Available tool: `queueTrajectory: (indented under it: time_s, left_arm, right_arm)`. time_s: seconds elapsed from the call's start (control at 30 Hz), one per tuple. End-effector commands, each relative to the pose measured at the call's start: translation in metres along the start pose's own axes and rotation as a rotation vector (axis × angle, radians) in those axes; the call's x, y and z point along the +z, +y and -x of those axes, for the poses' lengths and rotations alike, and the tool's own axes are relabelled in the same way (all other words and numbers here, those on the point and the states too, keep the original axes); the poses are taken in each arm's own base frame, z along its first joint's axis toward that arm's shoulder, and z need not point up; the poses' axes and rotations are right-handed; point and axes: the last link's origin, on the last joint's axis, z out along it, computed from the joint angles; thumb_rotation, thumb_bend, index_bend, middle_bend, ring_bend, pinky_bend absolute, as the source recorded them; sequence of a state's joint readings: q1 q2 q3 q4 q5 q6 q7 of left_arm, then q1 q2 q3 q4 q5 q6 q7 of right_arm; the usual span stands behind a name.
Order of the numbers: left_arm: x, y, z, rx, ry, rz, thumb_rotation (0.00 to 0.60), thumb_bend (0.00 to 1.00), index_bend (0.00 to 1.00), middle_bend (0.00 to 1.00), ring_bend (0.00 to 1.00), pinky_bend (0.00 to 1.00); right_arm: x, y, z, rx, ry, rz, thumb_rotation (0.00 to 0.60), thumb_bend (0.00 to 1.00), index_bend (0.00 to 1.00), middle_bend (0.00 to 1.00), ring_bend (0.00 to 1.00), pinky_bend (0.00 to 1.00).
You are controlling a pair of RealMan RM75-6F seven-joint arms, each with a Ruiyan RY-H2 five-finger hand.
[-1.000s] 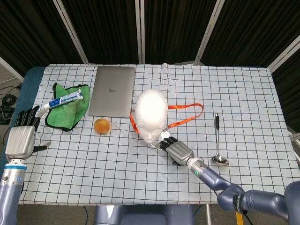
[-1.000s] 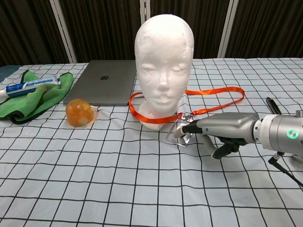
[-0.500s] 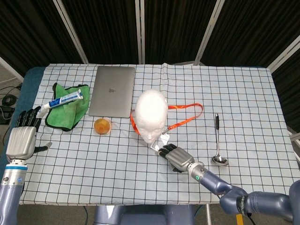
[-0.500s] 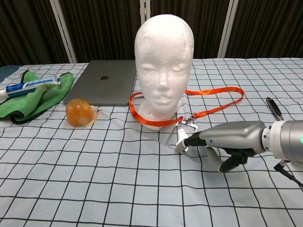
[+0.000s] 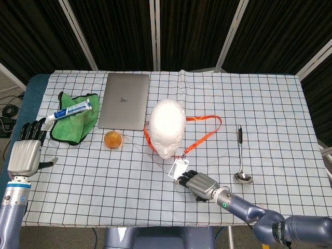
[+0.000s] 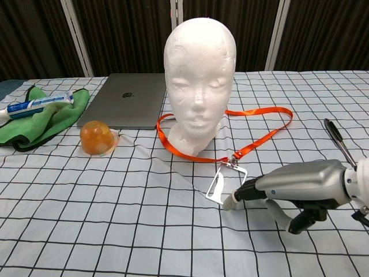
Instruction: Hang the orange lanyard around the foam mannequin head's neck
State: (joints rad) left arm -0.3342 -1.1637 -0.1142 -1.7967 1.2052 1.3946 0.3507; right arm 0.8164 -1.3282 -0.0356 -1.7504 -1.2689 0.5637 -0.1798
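Observation:
The white foam mannequin head (image 5: 167,127) (image 6: 199,75) stands upright mid-table. The orange lanyard (image 5: 205,136) (image 6: 260,136) lies on the cloth: one strand curves around the front of the neck base, the other runs out to the right and back. Both meet at a clip on a clear badge holder (image 5: 179,167) (image 6: 226,182) lying in front of the head. My right hand (image 5: 201,185) (image 6: 291,187) lies low to the right of it, fingers stretched out, fingertips pinching the badge holder's near corner. My left hand (image 5: 25,153) hovers off the table's left edge, fingers spread, holding nothing.
A shut laptop (image 5: 124,100) (image 6: 130,104) lies behind the head. An orange dome (image 5: 113,139) (image 6: 96,137) sits at its left. A toothpaste tube (image 5: 72,110) rests on a green cloth (image 5: 78,127) far left. A ladle lies right.
My right hand has drawn back toward the front edge, dragging the badge holder along. The lanyard has followed, its front strand now lying off the neck base. The left hand stayed put.

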Motion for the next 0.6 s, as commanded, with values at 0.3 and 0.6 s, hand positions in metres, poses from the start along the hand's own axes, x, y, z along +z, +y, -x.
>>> queueTrajectory:
  time_s: [0.3,0.6]
  left_arm:
    - [0.000,0.001,0.001,0.002,-0.001,0.003,0.600,0.00,0.00,0.00,0.00,0.00]
    - [-0.001,0.003,0.003,0.009,-0.007,0.007,0.600,0.00,0.00,0.00,0.00,0.00]
  right_arm:
    - [-0.029,-0.001,0.020,-0.029,-0.067,-0.023,0.600,1.00,0.16,0.14,0.01,0.09]
    - [-0.053,-0.003,0.025,-0.078,-0.075,-0.056,0.600,1.00,0.16,0.15,0.02,0.09]
